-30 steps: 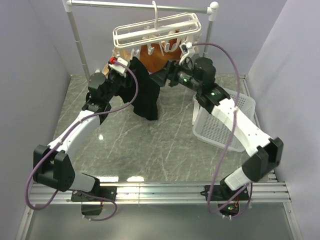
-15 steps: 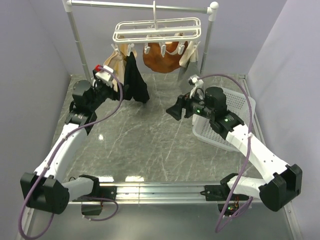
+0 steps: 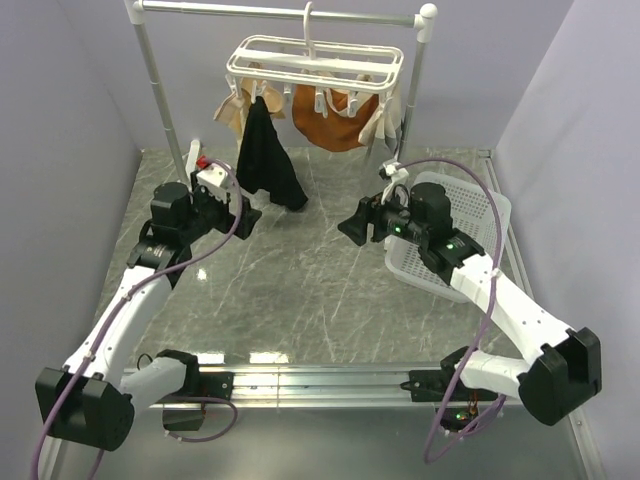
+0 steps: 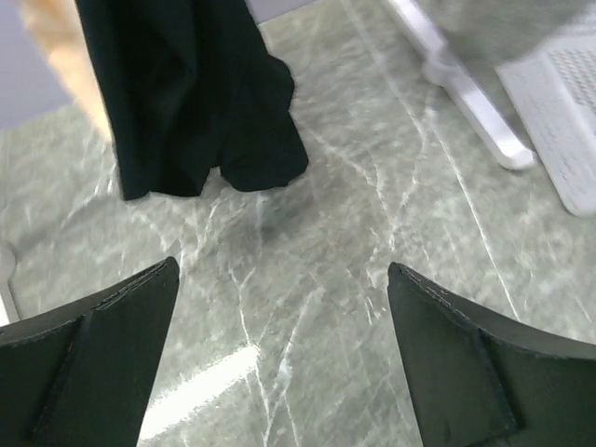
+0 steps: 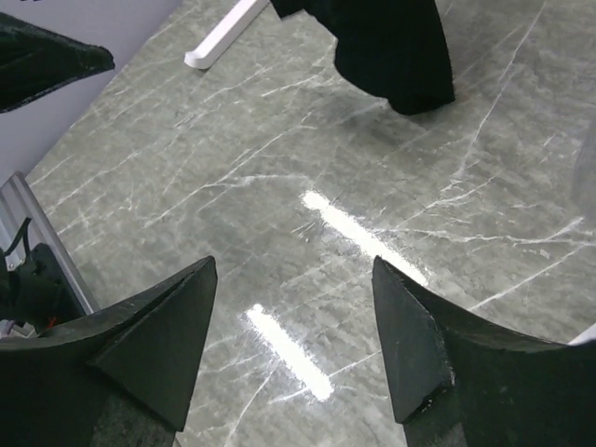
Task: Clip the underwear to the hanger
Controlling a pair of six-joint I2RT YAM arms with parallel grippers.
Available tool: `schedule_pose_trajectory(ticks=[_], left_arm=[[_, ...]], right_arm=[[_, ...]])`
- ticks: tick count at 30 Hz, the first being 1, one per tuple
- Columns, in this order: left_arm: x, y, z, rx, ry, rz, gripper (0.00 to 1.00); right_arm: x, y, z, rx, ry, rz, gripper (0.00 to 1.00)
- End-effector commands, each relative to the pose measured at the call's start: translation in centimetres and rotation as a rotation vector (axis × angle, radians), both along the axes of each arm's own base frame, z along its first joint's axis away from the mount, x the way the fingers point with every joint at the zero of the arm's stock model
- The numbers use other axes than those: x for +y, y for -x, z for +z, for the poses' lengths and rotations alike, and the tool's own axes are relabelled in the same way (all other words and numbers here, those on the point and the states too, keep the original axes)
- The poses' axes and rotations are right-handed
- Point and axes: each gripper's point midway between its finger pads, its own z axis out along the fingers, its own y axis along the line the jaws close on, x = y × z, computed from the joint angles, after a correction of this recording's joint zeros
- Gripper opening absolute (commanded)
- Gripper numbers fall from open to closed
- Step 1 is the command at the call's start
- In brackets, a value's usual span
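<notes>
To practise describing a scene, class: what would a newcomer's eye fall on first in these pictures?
The black underwear hangs from the left end of the white hanger at the back, beside an orange garment. In front, the left end effector and right end effector are both open and empty.

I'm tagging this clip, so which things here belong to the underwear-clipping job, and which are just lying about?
Job: black underwear, white clip hanger.
Lying about: orange garment, tan garments, laundry basket, rail stand.
</notes>
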Motion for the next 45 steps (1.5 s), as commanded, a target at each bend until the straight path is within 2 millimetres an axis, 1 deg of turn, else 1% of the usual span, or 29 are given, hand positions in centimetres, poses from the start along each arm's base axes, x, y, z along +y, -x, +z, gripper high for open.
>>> schedule_pose_trajectory(ticks=[1, 2, 5, 7, 8, 10, 11, 13, 14, 15, 16, 17, 18, 19, 21, 23, 24, 25, 27, 30, 31, 34, 35, 36, 38, 39, 41, 42, 45], left_arm=[[0.6, -1.9, 0.9, -0.009, 0.059, 0.122, 0.99], [0.5, -2.4, 1.2, -0.009, 0.074, 0.143, 0.99], [-0.4, -4.3, 0.7, -0.002, 0.075, 0.197, 0.99], [-1.4, -5.5, 0.0, -0.009, 0.070, 0.214, 0.99], [-1.4, -6.4, 0.6, -0.041, 0.089, 0.241, 0.99], [-2.0, -7.6, -0.6, -0.019, 0.099, 0.247, 0.99], [-2.3, -8.3, 0.1, -0.039, 0.125, 0.257, 0.99], [-3.1, -9.6, -1.1, -0.016, 0.129, 0.258, 0.99], [-3.4, -10.3, -0.3, -0.029, 0.160, 0.262, 0.99], [-3.2, -11.4, -1.5, -0.008, 0.151, 0.306, 0.99], [-3.4, -12.3, -0.7, -0.023, 0.163, 0.315, 0.99], [-3.5, -12.9, -0.8, -0.016, 0.177, 0.326, 0.99], [-3.7, -13.9, -1.8, 0.005, 0.176, 0.340, 0.99], [-4.0, -14.7, -0.9, -0.008, 0.196, 0.346, 0.99], [-4.6, -16.0, -2.1, 0.021, 0.203, 0.358, 0.97], [-4.7, -17.2, -1.6, 0.016, 0.222, 0.388, 0.94], [-4.8, -17.8, -2.5, 0.029, 0.215, 0.399, 0.92], [-4.6, -18.4, -2.1, 0.022, 0.216, 0.425, 0.87], [-4.5, -19.0, -3.2, 0.045, 0.204, 0.444, 0.81], [-4.5, -19.0, -3.7, 0.044, 0.187, 0.440, 0.58], [-4.5, -18.8, -3.8, 0.045, 0.185, 0.435, 0.41], [-5.4, -17.5, -3.7, 0.056, 0.171, 0.351, 0.15], [-6.2, -16.9, -3.4, 0.054, 0.156, 0.289, 0.12], [-6.3, -16.2, -2.3, 0.037, 0.159, 0.262, 0.09], [-6.4, -15.0, -2.0, 0.033, 0.133, 0.210, 0.01], [-6.8, -13.8, -0.9, 0.025, 0.135, 0.149, 0.00], [-6.8, -12.5, -0.7, 0.022, 0.107, 0.091, 0.00], [-7.1, -11.2, -0.1, 0.031, 0.107, 0.028, 0.00], [-6.3, -9.0, 0.9, 0.023, 0.086, -0.089, 0.00]], right_arm=[[0.7, -1.8, 2.0, -0.046, -0.049, -0.020, 0.74], [1.2, -2.4, 2.9, -0.065, -0.084, -0.023, 0.73], [2.2, -3.1, 2.6, -0.024, -0.124, -0.026, 0.71], [3.0, -3.3, 2.1, -0.003, -0.133, -0.025, 0.70], [3.1, -3.6, 2.1, 0.004, -0.144, -0.037, 0.69], [3.7, -3.8, 1.6, 0.022, -0.141, -0.042, 0.69], [3.8, -4.1, 1.5, 0.031, -0.146, -0.057, 0.69], [4.2, -4.6, 1.3, 0.049, -0.151, -0.068, 0.69], [4.4, -4.8, 1.2, 0.060, -0.161, -0.075, 0.69], [4.6, -5.2, 0.6, 0.077, -0.156, -0.084, 0.69], [4.8, -5.5, 0.8, 0.084, -0.169, -0.092, 0.69], [5.0, -5.8, 0.7, 0.094, -0.172, -0.096, 0.69], [5.3, -6.2, -0.1, 0.117, -0.167, -0.100, 0.69], [5.6, -6.6, 0.2, 0.130, -0.183, -0.107, 0.69], [6.1, -7.2, -0.7, 0.161, -0.185, -0.116, 0.69], [6.6, -7.6, -0.4, 0.171, -0.204, -0.115, 0.69], [6.8, -7.8, -0.7, 0.177, -0.204, -0.116, 0.69], [6.8, -8.0, -0.5, 0.175, -0.212, -0.121, 0.69], [6.9, -8.1, -0.7, 0.178, -0.213, -0.122, 0.69], [7.0, -8.2, -0.6, 0.181, -0.217, -0.125, 0.69], [7.0, -8.3, -0.7, 0.181, -0.218, -0.125, 0.69], [7.4, -8.6, -0.8, 0.181, -0.219, -0.121, 0.68], [7.4, -8.8, -0.6, 0.175, -0.223, -0.116, 0.68], [7.6, -9.1, -1.1, 0.183, -0.219, -0.115, 0.68], [7.9, -9.7, -0.6, 0.182, -0.239, -0.108, 0.68], [7.9, -10.1, -0.7, 0.191, -0.248, -0.103, 0.68], [8.1, -10.3, -0.4, 0.199, -0.273, -0.093, 0.70], [8.3, -10.3, -0.5, 0.207, -0.279, -0.078, 0.71], [9.0, -10.3, 0.1, 0.212, -0.310, -0.051, 0.74]])
